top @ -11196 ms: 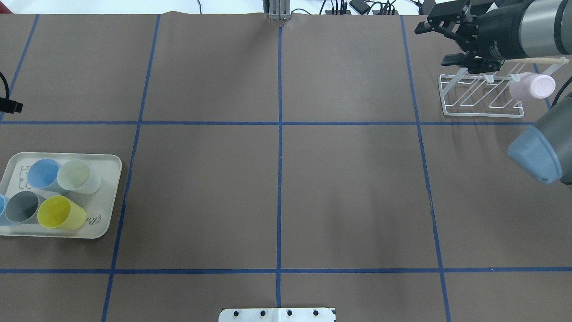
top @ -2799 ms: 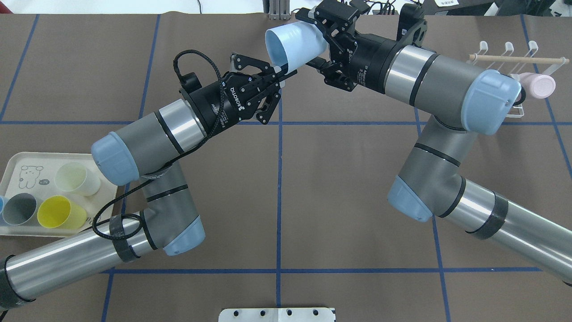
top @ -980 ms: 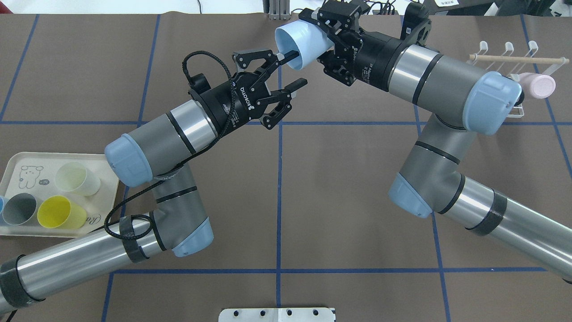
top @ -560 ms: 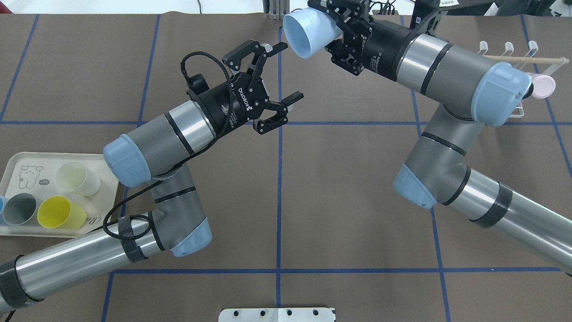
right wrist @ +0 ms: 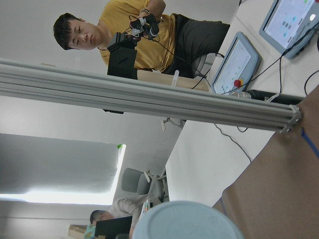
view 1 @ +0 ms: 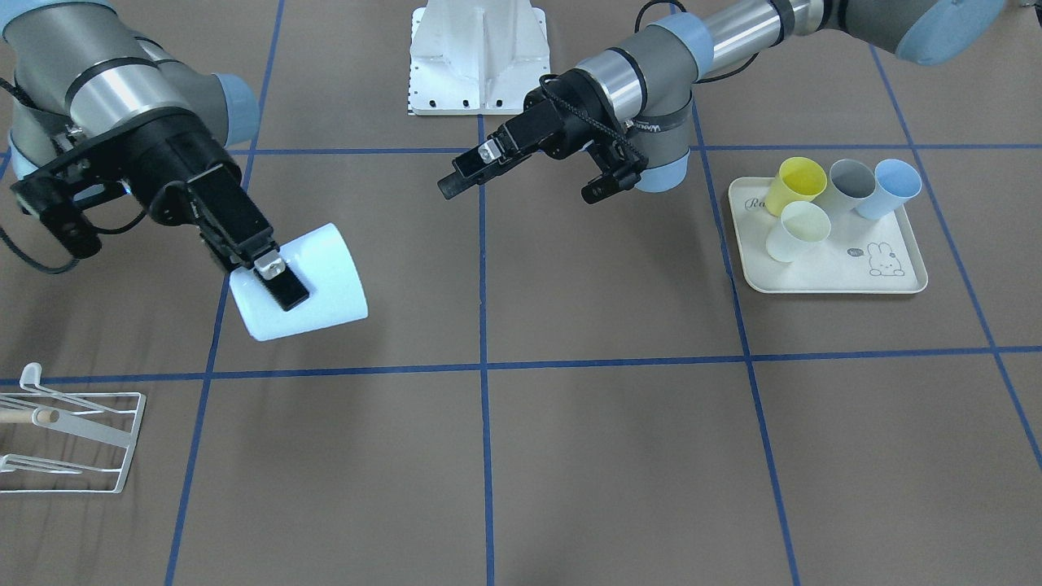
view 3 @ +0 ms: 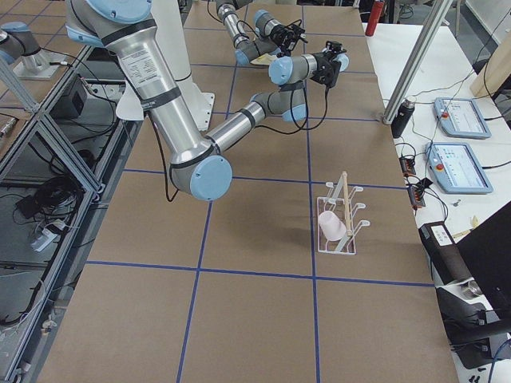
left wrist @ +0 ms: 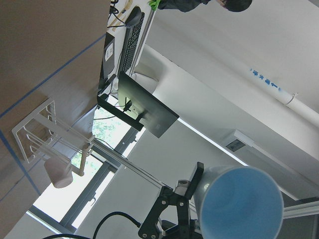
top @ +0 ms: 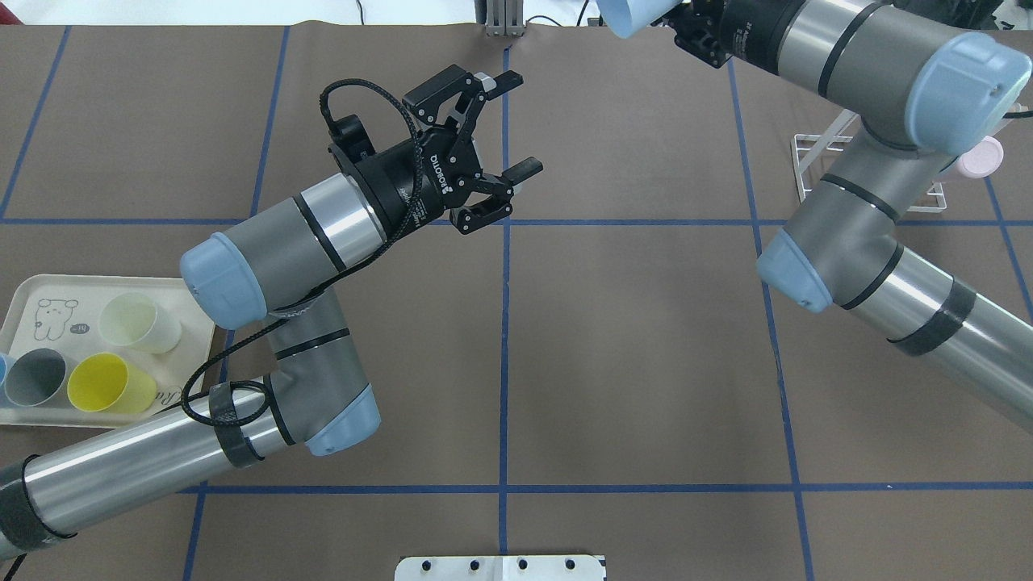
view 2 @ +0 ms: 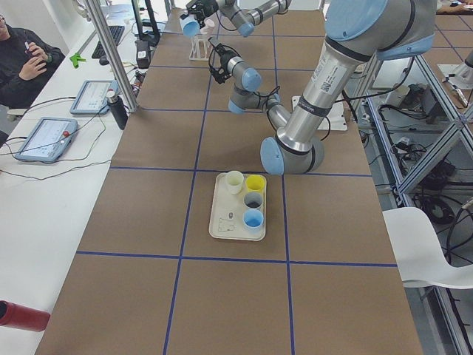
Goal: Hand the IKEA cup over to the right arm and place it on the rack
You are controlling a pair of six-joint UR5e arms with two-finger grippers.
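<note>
The right pincer (view 1: 273, 281) is clamped on the pale blue cup (view 1: 326, 277), one finger lying flat along the outside of its wall; I cannot see the other finger. A few seconds ago both pincers held this cup over the centre line. Since then the left pincer (top: 516, 123) has let go and spread wide. It now hangs empty over the middle of the counter (view 1: 619, 456), well apart from the cup. I take the handover as done; what remains is the placing.

The right arm (top: 880, 266) has swung the cup away towards its own side. The cup is carried on its side in the air, base end in the grip, mouth pointing back towards the left pincer. It is not yet at the rack (view 1: 133, 443), which stands further out on the counter with a pink cup (view 3: 331, 226) already hung on it.
</note>
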